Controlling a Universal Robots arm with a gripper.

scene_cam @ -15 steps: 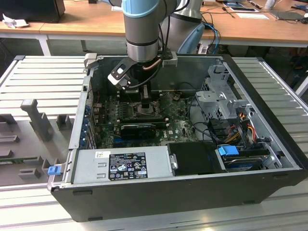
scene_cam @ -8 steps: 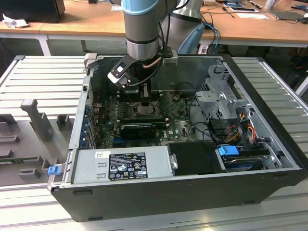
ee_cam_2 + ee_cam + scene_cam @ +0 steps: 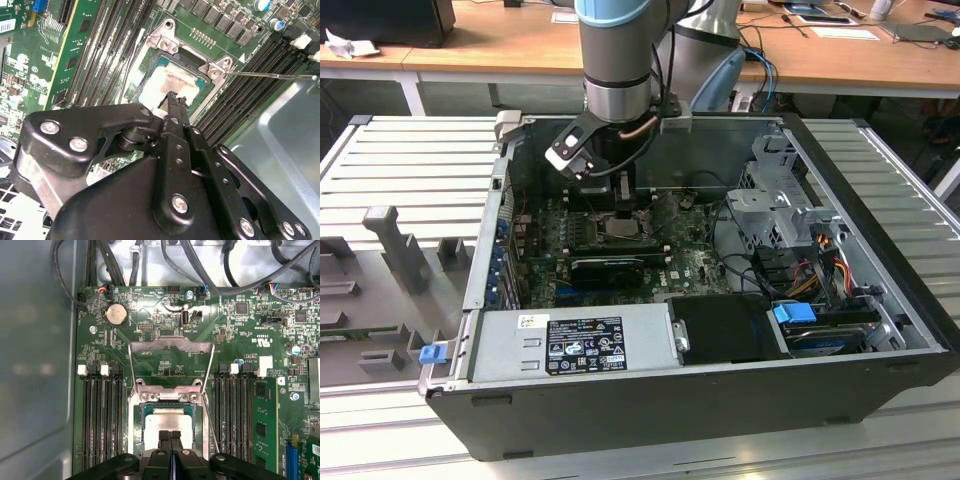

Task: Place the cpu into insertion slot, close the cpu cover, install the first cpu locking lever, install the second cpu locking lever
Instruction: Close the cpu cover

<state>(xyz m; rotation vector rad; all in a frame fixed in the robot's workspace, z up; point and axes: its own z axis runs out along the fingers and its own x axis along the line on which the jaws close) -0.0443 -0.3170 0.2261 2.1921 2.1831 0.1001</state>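
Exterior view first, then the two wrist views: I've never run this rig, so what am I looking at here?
The exterior view shows the robot arm reaching down into an open computer case, which lies on a slatted metal table. Both wrist views come from cameras riding on the arm, looking at the green motherboard. The gripper hangs over the insertion slot, its jaws shut together with nothing between them. The cpu already lies in the slot. The cpu cover is flipped open beyond it.
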